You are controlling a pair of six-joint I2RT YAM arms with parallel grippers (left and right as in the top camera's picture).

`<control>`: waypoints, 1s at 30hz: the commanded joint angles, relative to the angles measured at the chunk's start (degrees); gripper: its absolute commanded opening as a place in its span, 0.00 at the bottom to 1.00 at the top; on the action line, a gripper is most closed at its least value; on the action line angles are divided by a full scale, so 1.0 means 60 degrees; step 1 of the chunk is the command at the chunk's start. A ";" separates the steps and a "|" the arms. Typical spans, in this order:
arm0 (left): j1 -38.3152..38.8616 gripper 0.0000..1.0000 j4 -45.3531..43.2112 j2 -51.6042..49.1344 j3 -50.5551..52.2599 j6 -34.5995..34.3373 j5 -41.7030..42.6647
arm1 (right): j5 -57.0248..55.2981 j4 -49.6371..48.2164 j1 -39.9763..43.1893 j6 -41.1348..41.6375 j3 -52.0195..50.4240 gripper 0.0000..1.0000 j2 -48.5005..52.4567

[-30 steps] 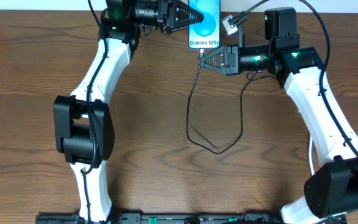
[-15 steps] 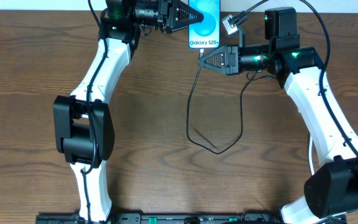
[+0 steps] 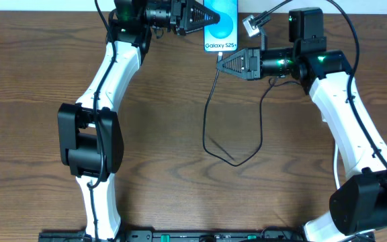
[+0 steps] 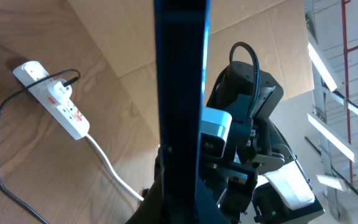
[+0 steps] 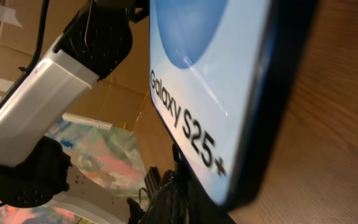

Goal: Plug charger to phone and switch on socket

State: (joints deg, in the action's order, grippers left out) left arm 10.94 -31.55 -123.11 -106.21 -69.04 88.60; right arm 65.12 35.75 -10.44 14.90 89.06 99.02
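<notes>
1. My overhead camera looks straight down on the brown wooden table [image 3: 166,121] from far above.
2. My left wrist camera sits tight against the slim black-framed teal-screened phone [image 4: 180,93], seen edge-on at mid-frame.
3. My right wrist camera shares that phone, very near, filling its upper right.

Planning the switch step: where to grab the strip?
Probably mid-body, across its narrow width, from above: the strip lies flat and long, with the charger plugged in near the middle and the white lead leaving one end.

The left arm [image 3: 113,74] and right arm [image 3: 348,114] have white shells between bulky black joints, with thin black cables running along them. The left claw [image 3: 210,17] and right claw [image 3: 220,65] are black triangles. Green lights [image 3: 319,59] glow on the right wrist.
</notes>
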 commanded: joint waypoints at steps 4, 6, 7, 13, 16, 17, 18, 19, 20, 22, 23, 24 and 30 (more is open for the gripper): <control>-0.0040 0.07 -0.0117 0.0375 -0.0146 0.0178 0.0237 | 0.0244 -0.0029 0.0098 0.0080 0.0029 0.01 -0.0004; -0.0040 0.07 -0.0117 0.0375 -0.0146 0.0175 0.0237 | 0.0240 -0.0033 0.0098 0.0080 0.0029 0.01 -0.0004; -0.0040 0.07 -0.0113 0.0375 -0.0146 0.0171 0.0233 | 0.0240 -0.0033 0.0098 0.0080 0.0029 0.01 -0.0004; -0.0040 0.07 -0.0113 0.0375 -0.0146 -0.0044 0.0233 | 0.0200 -0.0033 -0.0073 0.0076 0.0029 0.01 -0.0004; -0.0040 0.07 -0.0113 0.0375 -0.0146 -0.0044 0.0233 | 0.0026 -0.0044 -0.0204 0.0080 0.0029 0.01 -0.0004; -0.0040 0.07 -0.0113 0.0375 -0.0146 -0.0044 0.0233 | -0.0084 -0.0033 -0.0222 0.0084 0.0029 0.01 -0.0004; -0.0040 0.07 -0.0113 0.0375 -0.0146 -0.0044 0.0233 | -0.0153 -0.0033 -0.0244 0.0084 0.0029 0.01 -0.0004; -0.0040 0.07 -0.0113 0.0375 -0.0146 -0.0044 0.0237 | -0.0157 -0.0036 -0.0244 0.0084 0.0029 0.01 -0.0004; -0.0040 0.07 -0.0113 0.0375 -0.0146 -0.0044 0.0237 | -0.0157 -0.0036 -0.0240 0.0084 0.0029 0.01 -0.0004; -0.0040 0.07 -0.0113 0.0375 -0.0146 -0.0044 0.0237 | -0.0157 -0.0036 -0.0204 0.0087 0.0029 0.01 -0.0004; -0.0040 0.07 -0.0113 0.0375 -0.0146 -0.0044 0.0237 | -0.0157 -0.0033 -0.0193 0.0087 0.0029 0.01 -0.0004; -0.0040 0.07 -0.0113 0.0375 -0.0146 -0.0044 0.0237 | -0.0157 -0.0033 -0.0189 0.0087 0.0029 0.01 -0.0004; -0.0040 0.07 -0.0113 0.0375 -0.0146 -0.0044 0.0237 | -0.0157 -0.0040 -0.0146 0.0087 0.0029 0.01 -0.0004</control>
State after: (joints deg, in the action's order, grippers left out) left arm 10.92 -31.55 -123.11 -106.21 -69.21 88.84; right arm 64.25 35.73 -11.49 14.92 89.06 99.02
